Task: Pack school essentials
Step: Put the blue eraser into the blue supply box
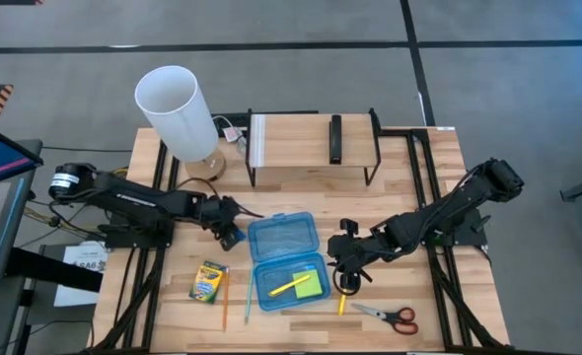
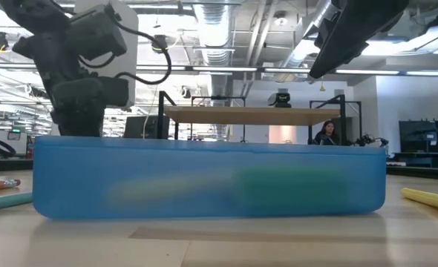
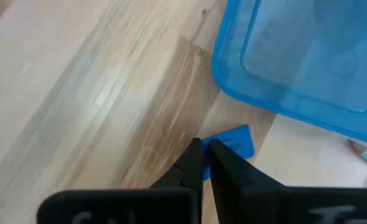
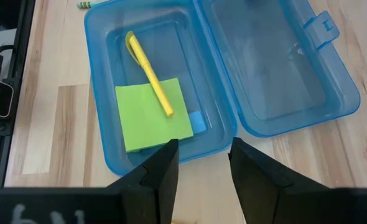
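Note:
The blue translucent case (image 1: 286, 258) lies open, its lid (image 4: 277, 68) flat beside the base. Inside the base are a lime-green sticky-note pad (image 4: 153, 114), a yellow pen (image 4: 149, 71) and a small blue piece (image 4: 197, 122). On the table rest the crayon box (image 1: 209, 281), an orange pencil (image 1: 225, 308), a yellow pencil (image 1: 341, 302) and red-handled scissors (image 1: 392, 316). My left gripper (image 3: 206, 149), shut, points down beside the lid's left corner, at a small blue eraser (image 3: 236, 142) lying flat. My right gripper (image 4: 202, 155) hangs open at the base's right side. My left gripper comes from above with its shut fingertips (image 3: 196, 155) at the eraser's near end (image 3: 224, 144). The eraser lies flat on the table beside the lid's corner. The fingers hide that end, so I cannot tell whether they touch it.
A white cylinder (image 1: 178, 106) on a round wooden base stands at the far left. A black wire rack (image 1: 313, 148) with a dark bar on it fills the far middle. A teal pencil (image 1: 248, 301) lies left of the case. Black frame rails run along both table sides.

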Available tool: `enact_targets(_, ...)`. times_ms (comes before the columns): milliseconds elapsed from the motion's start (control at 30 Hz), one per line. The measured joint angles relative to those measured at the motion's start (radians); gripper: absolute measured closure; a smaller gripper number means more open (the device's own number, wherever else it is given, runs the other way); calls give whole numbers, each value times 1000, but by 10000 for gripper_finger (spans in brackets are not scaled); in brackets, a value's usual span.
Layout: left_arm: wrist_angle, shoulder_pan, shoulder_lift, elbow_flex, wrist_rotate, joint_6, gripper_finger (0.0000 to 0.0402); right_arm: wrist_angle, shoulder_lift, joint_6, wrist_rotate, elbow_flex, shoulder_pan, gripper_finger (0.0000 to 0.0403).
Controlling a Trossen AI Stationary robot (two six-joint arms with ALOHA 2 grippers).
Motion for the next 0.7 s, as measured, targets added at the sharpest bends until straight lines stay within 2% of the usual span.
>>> enact_targets(533, 12, -95, -251, 3, -56, -7, 401, 1, 0, -6, 0, 0, -16, 242)
enact_targets(700, 165, -180, -287, 5, -57, 1, 401, 1, 0, -8, 0, 0, -20, 242)
